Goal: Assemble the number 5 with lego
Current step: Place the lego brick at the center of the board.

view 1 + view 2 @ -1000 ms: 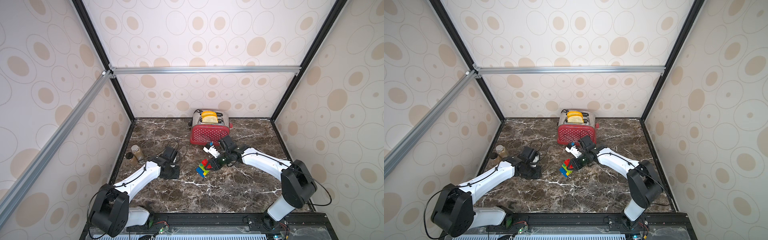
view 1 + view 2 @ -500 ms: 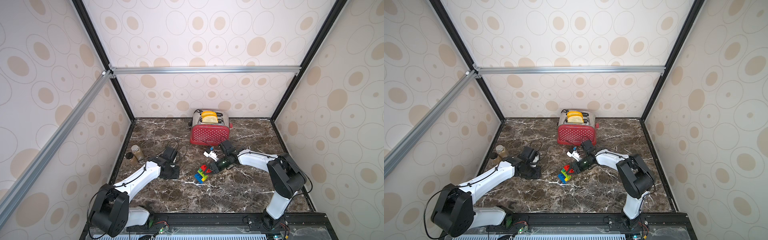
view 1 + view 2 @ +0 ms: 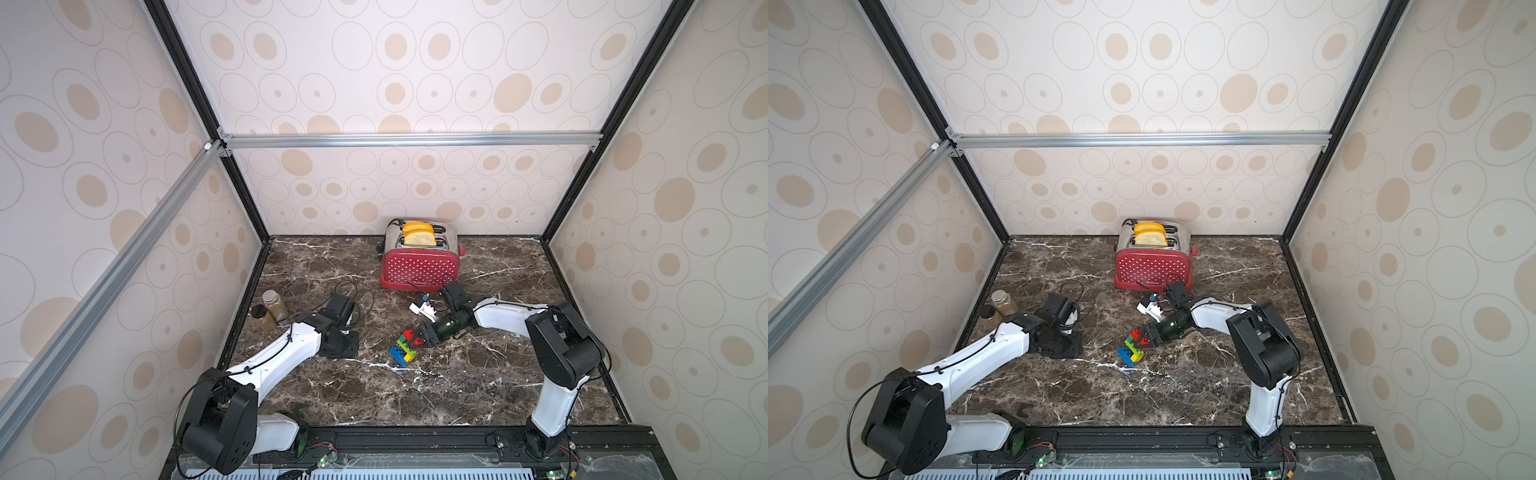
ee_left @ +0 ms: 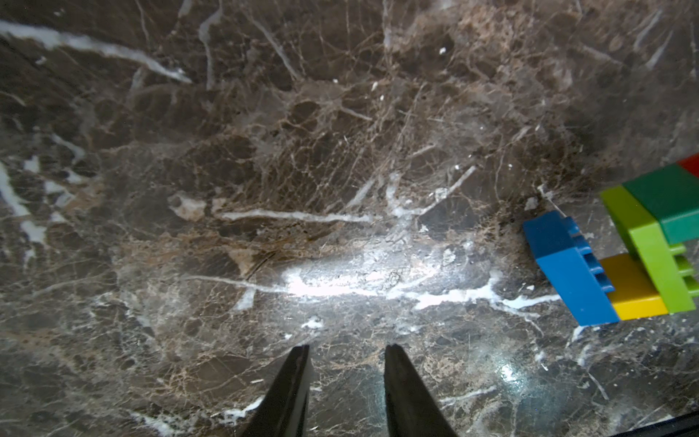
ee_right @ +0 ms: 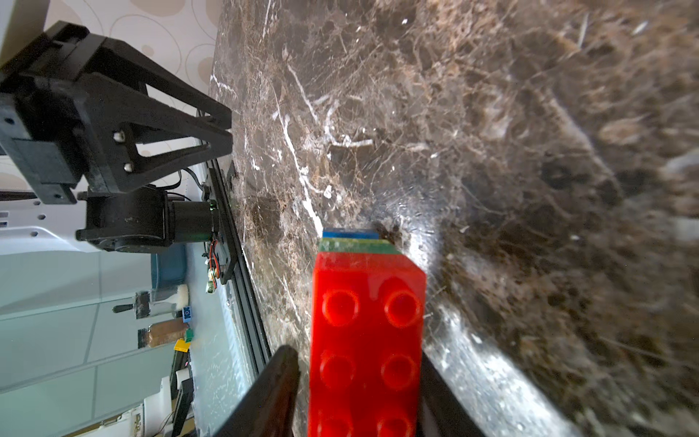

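Setting: dark brown marble desk (image 3: 478, 386) veined with white, closed in by cream walls (image 3: 395, 91) printed with beige ovals.
Task piece: the number 5 (image 3: 404, 348), a small stepped stack of studded plastic bricks, lies on its side about the middle of the desk, between the white left arm (image 3: 282, 353) and the white right arm (image 3: 503, 316).
Layers: long blue brick (image 4: 563, 272), tiny square yellow brick (image 4: 631, 291), long lime-green brick (image 4: 650, 249), tiny square dark-green brick (image 4: 669, 204), long red brick (image 5: 363, 333), in that order along the stack.
Long axis: diagonal across the desk, the blue end toward the near left, the red end toward the far right.
Studs: they face the far right, toward the right arm's wrist; those of the red brick show plainly in the right wrist view.
Right side: the black right fingers (image 5: 272, 389) straddle the red brick, parted a little wider than it. A sliver of desk shows between one finger and the brick. The other lies close against it, and whether that one touches I cannot tell.
Left side: the black left fingers (image 4: 289, 393) point down at bare desk to the left of the stack and apart from it, parted by a narrow gap, holding nothing.
Far edge: red white-dotted toaster (image 3: 419, 268) at the far middle, two slices of bread (image 3: 419, 239) standing in its slots.
Left wall: two small jars of brown contents (image 3: 274, 305) stand beside it.
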`<action>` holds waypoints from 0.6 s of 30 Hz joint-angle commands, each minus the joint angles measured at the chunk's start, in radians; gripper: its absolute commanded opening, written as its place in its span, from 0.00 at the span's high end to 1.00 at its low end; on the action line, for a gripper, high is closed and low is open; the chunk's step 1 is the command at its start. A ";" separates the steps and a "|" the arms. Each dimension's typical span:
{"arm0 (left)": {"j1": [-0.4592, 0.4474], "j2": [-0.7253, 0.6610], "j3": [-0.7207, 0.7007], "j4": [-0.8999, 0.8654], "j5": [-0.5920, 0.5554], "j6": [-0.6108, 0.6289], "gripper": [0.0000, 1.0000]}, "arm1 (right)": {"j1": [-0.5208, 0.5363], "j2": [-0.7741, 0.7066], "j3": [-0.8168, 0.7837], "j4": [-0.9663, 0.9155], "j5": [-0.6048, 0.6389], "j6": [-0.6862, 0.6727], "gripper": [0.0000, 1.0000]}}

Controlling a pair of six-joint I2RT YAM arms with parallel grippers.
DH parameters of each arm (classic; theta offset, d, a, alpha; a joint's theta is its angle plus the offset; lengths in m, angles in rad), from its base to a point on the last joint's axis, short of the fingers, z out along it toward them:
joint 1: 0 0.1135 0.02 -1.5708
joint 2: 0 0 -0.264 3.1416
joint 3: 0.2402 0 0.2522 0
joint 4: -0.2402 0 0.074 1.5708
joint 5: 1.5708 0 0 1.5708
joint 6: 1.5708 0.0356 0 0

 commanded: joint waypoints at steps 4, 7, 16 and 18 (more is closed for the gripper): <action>0.006 -0.010 0.011 -0.028 -0.002 -0.003 0.65 | -0.041 0.009 0.031 -0.073 0.063 -0.038 0.47; 0.007 -0.007 0.012 -0.025 0.000 -0.001 0.65 | -0.067 0.007 0.053 -0.131 0.112 -0.063 0.47; 0.006 0.016 0.017 -0.026 0.029 0.010 0.65 | -0.083 -0.065 0.038 -0.192 0.257 -0.083 0.47; 0.006 0.016 0.017 -0.025 0.031 0.011 0.65 | -0.082 -0.096 0.005 -0.184 0.276 -0.072 0.50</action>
